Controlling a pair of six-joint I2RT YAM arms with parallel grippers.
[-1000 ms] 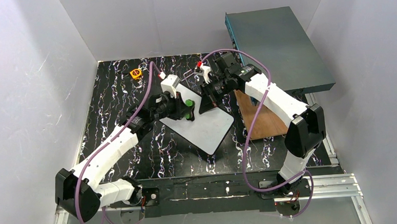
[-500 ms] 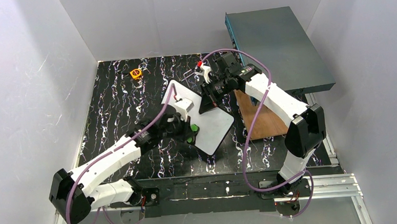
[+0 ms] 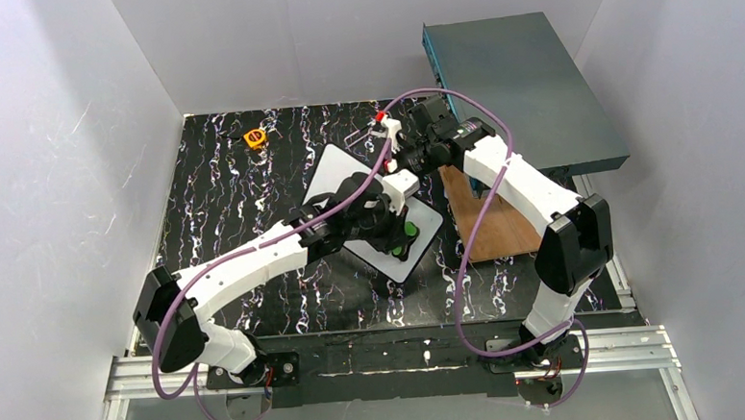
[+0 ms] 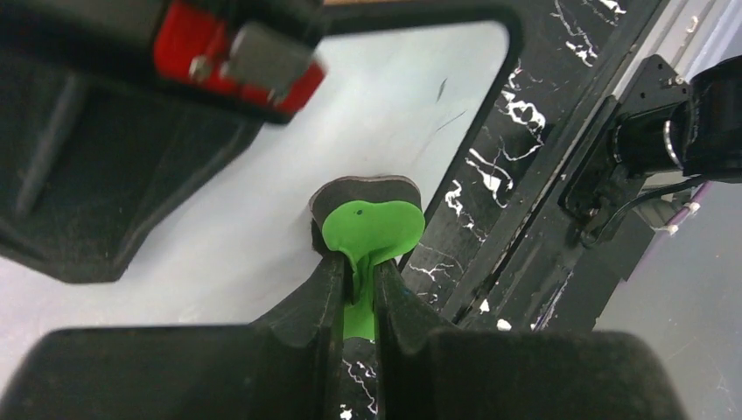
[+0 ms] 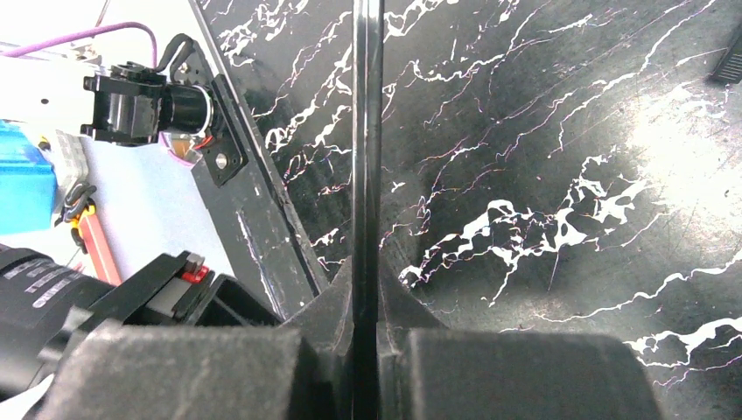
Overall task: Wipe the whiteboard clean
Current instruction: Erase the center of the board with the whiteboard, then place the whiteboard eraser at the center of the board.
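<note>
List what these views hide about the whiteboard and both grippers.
Top view: the left arm covers the whiteboard's middle; leftover writing there is unseen.
Left wrist view: the green eraser in the left gripper hides the board beneath it.
Right wrist view: the board, clamped in the right gripper, is seen edge-on; its face is hidden.

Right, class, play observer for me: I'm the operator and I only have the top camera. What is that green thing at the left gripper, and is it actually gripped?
Observer: Yes. The left wrist camera shows the left gripper shut on the thin tab of a green eraser, whose dark pad is against the whiteboard.
Operator: Any writing near it?
Observer: Only faint dark strokes just past the eraser, near the board's rounded corner.
Operator: And the right gripper?
Observer: The right wrist camera shows the right gripper shut on the board's thin black frame, seen edge-on.
</note>
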